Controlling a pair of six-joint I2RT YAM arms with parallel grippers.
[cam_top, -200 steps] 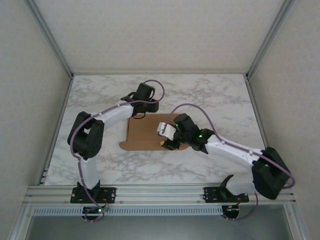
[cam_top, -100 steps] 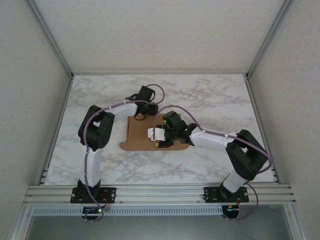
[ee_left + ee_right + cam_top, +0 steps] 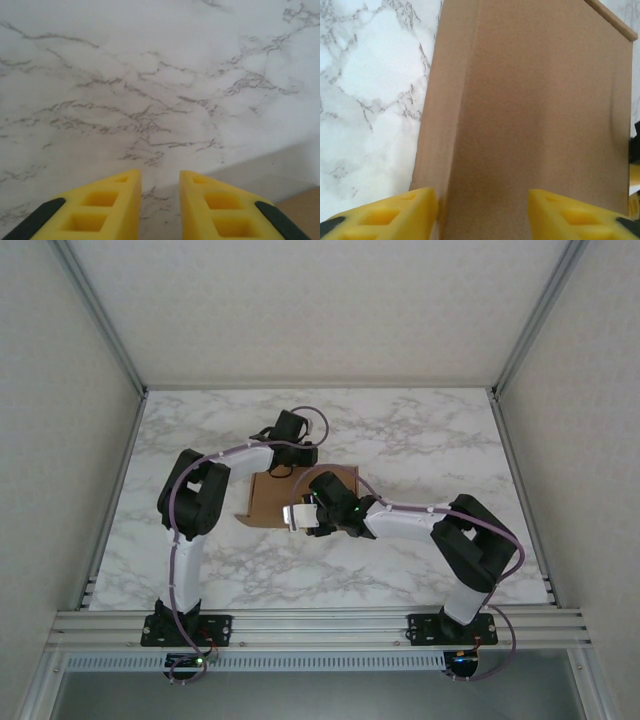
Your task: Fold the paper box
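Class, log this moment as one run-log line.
paper box: partly folded | left gripper: open, at box's far edge | right gripper: open, over box

Lab test cell: marble-patterned table (image 3: 430, 440), aluminium frame rails (image 3: 320, 623), plain white enclosure walls (image 3: 320, 310).

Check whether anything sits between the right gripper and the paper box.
Nothing visible does. In the right wrist view, the right gripper is open, and its yellow fingers face straight onto the paper box. Bare brown cardboard lies directly ahead, with the marble table showing beside it.
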